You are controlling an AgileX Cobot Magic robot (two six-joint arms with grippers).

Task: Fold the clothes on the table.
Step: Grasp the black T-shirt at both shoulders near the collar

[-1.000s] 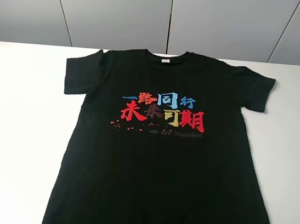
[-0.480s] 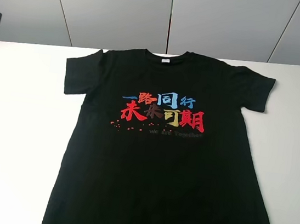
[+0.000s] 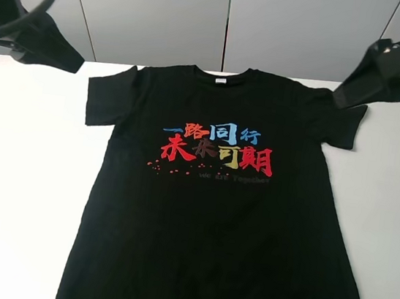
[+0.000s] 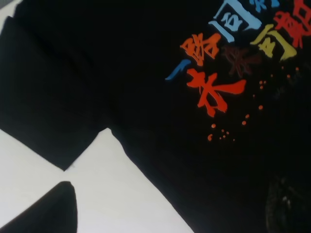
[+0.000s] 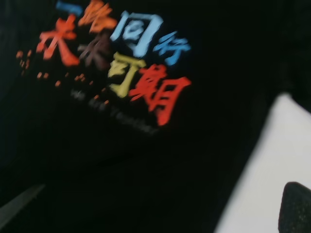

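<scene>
The clothes, one black T-shirt (image 3: 213,218), lie spread flat on the white table (image 3: 20,170), with the print of red, blue and yellow characters (image 3: 219,146) facing up and the collar at the far side. My left arm (image 3: 31,31) hangs above the far left corner, near the left sleeve (image 3: 107,97). Over the right sleeve (image 3: 344,120) hangs my right arm (image 3: 388,67). The left gripper (image 4: 167,213) is open, one fingertip (image 4: 48,208) above bare table beside the sleeve (image 4: 43,111). Also open and holding nothing is the right gripper (image 5: 158,213), with a fingertip (image 5: 296,208) at the frame corner.
Grey wall panels (image 3: 224,20) stand behind the table's far edge. Bare white tabletop (image 3: 397,220) runs along both sides of the shirt. The shirt's hem runs off the near edge of the exterior high view.
Both arms have come into the exterior high view, the left from the upper left corner and the right from the upper right. The shirt has not moved.
</scene>
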